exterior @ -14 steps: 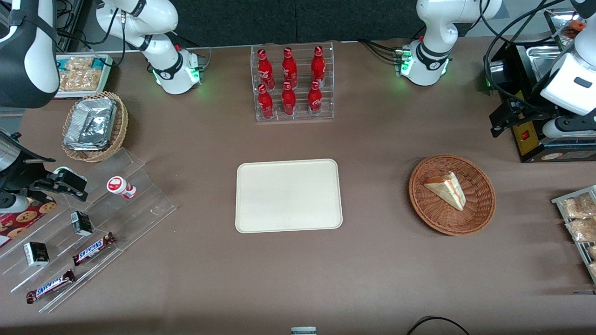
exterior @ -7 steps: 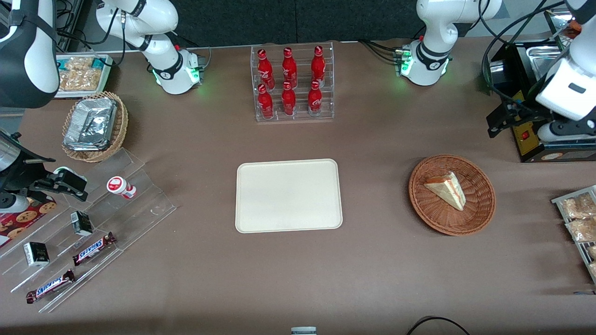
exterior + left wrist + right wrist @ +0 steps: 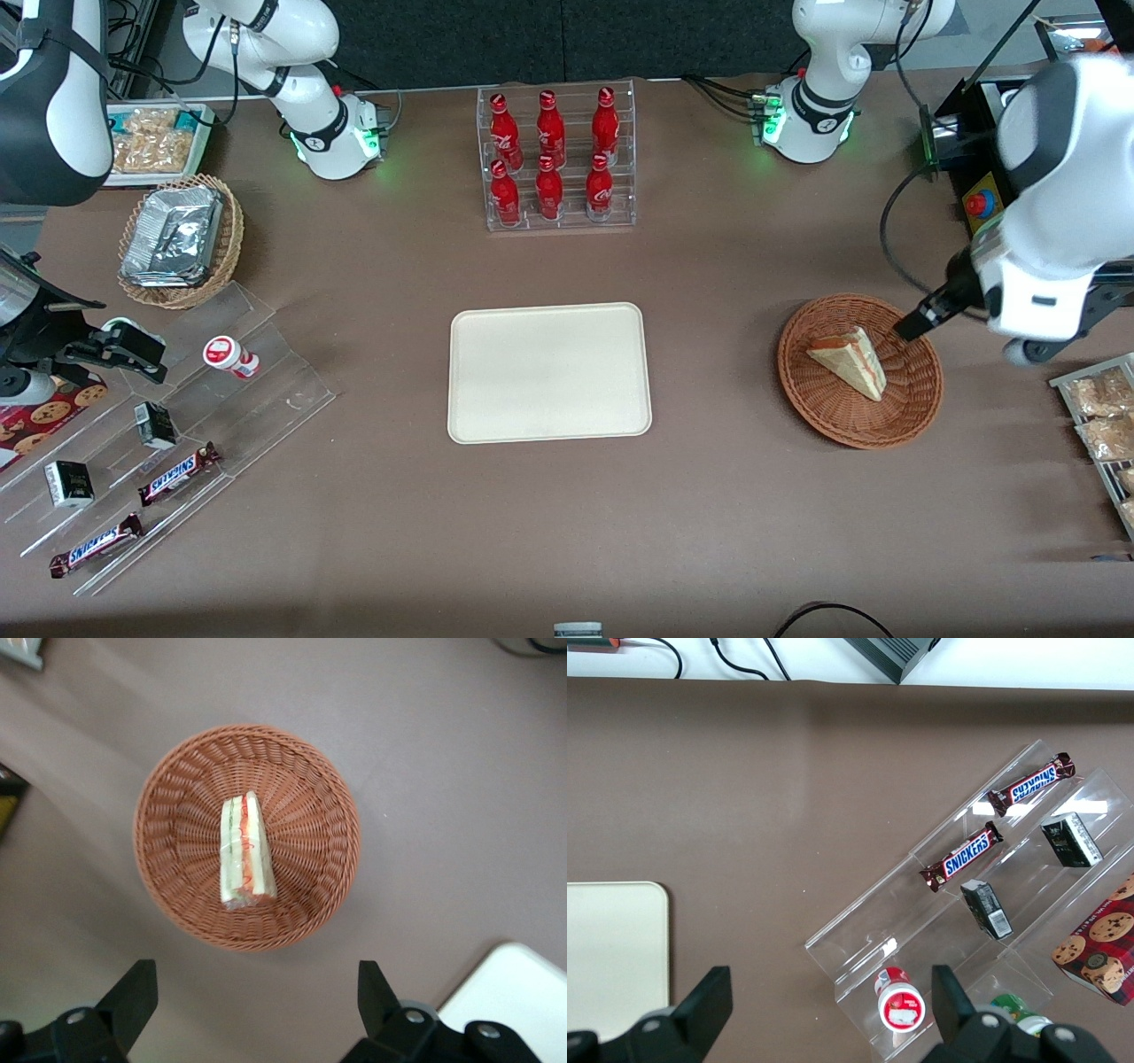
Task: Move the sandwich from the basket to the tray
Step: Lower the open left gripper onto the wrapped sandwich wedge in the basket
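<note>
Reddish-brown round woven wicker basket (image 3: 860, 370) is sitting on the brown table (image 3: 709, 532), toward the working arm's end from the flat cream-beige rectangular plastic tray (image 3: 549, 372), well apart from it. Small triangular clear-wrapped sandwich (image 3: 850, 361) with pale bread and orange-red/green filling is lying inside the basket, near its middle, on its side with the filling edge showing in the wrist view (image 3: 244, 850). Left arm's white wrist housing (image 3: 1045, 266) is hanging above the table just beside the basket, angled down toward it. Gripper (image 3: 257, 1001) is hovering above the basket rim (image 3: 248, 943), clear of the wicker, pointing down. Both black fingers (image 3: 133, 992) are spread wide apart, holding nothing; sandwich is sitting untouched between and ahead of them. Tray corner (image 3: 514, 992) is showing beside one finger. Tray is carrying nothing.
</note>
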`<state>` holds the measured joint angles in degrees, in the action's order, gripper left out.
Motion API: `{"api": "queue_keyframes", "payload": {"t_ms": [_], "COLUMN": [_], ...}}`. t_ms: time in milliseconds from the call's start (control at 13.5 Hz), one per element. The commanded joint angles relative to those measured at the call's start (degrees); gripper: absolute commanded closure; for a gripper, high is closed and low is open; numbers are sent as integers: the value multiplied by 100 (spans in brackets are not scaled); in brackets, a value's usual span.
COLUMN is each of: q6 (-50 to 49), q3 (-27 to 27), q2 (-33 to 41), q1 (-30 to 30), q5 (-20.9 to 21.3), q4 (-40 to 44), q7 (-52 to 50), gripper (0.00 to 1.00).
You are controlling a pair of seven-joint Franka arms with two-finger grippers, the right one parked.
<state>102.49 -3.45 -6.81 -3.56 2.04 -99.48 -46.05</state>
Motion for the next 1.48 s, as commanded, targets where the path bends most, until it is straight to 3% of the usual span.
{"api": "queue_keyframes", "payload": {"t_ms": [0, 443, 886, 1403], "q6": [630, 2204, 3285, 3691], "q3": [37, 116, 116, 99], "q2": [14, -109, -619, -1173], "q1": [-22, 223, 303, 277], "q5": [-2, 7, 7, -2], "q4": [-623, -2012, -2488, -2549], "q7": [-631, -817, -1396, -1450], "gripper": [0, 0, 0, 0]}}
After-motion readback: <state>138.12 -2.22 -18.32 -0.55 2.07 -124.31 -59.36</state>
